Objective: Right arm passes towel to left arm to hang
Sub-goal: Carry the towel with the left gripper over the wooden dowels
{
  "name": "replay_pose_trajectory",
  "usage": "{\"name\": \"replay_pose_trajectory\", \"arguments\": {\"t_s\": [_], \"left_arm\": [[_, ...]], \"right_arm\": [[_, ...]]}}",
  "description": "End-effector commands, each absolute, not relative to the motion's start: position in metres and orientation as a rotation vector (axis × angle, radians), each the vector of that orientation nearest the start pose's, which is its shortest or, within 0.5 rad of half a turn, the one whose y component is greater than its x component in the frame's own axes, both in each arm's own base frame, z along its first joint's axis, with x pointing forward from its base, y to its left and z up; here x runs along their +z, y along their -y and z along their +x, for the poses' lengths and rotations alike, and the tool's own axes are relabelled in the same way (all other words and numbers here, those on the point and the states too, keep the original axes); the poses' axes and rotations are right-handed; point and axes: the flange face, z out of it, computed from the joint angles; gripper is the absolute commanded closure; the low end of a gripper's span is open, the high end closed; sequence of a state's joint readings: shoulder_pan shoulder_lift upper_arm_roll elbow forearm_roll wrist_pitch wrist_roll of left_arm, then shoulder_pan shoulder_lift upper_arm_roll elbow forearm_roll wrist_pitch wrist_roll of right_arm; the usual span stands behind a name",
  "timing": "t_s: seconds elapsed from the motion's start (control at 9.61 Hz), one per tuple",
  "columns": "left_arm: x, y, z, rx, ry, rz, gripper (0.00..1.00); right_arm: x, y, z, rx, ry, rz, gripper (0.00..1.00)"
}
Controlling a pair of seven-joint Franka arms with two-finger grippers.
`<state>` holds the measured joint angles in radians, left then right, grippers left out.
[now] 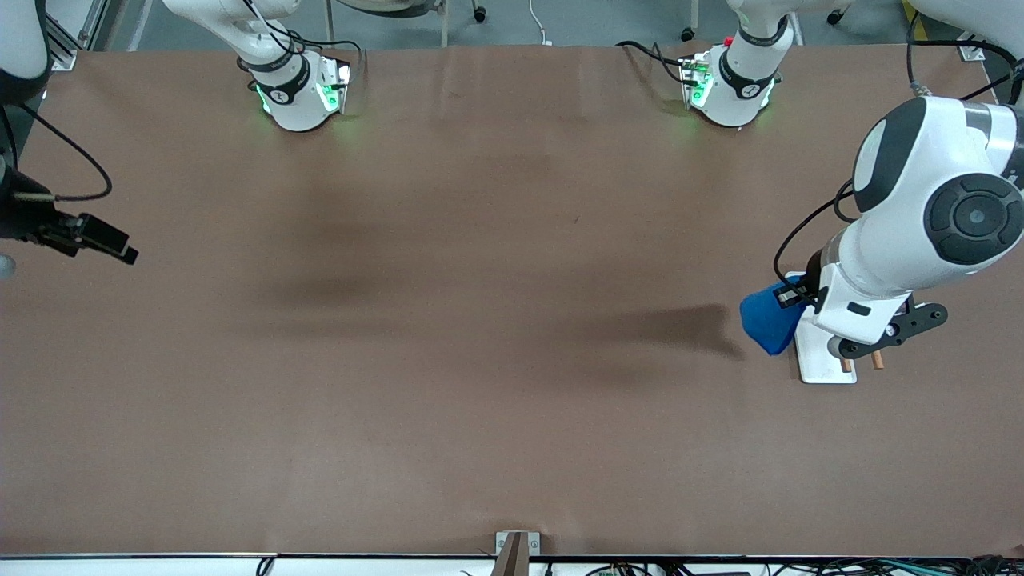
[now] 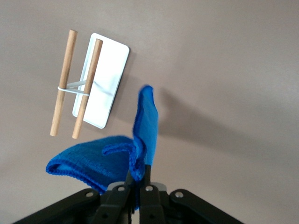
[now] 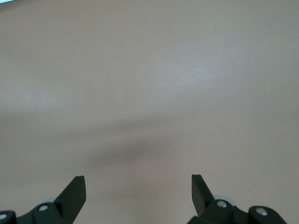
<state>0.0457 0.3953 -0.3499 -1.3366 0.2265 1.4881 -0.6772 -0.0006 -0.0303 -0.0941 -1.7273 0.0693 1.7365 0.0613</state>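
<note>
The bright blue towel (image 1: pixel 766 320) hangs bunched from my left gripper (image 1: pixel 792 298), which is shut on it in the air beside the hanging rack, at the left arm's end of the table. In the left wrist view the fingers (image 2: pixel 138 179) pinch the towel (image 2: pixel 145 121) at a folded edge, and the rest droops in a fold toward the rack. The rack has a white flat base (image 2: pixel 105 70) and two wooden rods (image 2: pixel 64 84) side by side. My right gripper (image 1: pixel 120 246) is open and empty over bare table (image 3: pixel 138 191) at the right arm's end, where that arm is still moving.
The rack's white base (image 1: pixel 820 364) and the rod ends (image 1: pixel 878 362) show under the left wrist. The brown table (image 1: pixel 480 320) stretches between the two arms. Both arm bases stand along the edge farthest from the front camera.
</note>
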Motion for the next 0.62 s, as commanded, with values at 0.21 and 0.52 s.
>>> {"name": "replay_pose_trajectory", "arguments": {"t_s": [0.21,0.52], "left_arm": [[0.449,0.038,0.648,0.404,0.694,-2.812,0.99],[0.404,-0.044,0.655,0.528,0.636,-2.814,0.98]], "right_arm": [[0.618,0.052,0.548,-0.161,-0.209,-3.085,0.00],[0.639,0.051,0.550,-0.109,-0.203,-3.083,0.00]]}}
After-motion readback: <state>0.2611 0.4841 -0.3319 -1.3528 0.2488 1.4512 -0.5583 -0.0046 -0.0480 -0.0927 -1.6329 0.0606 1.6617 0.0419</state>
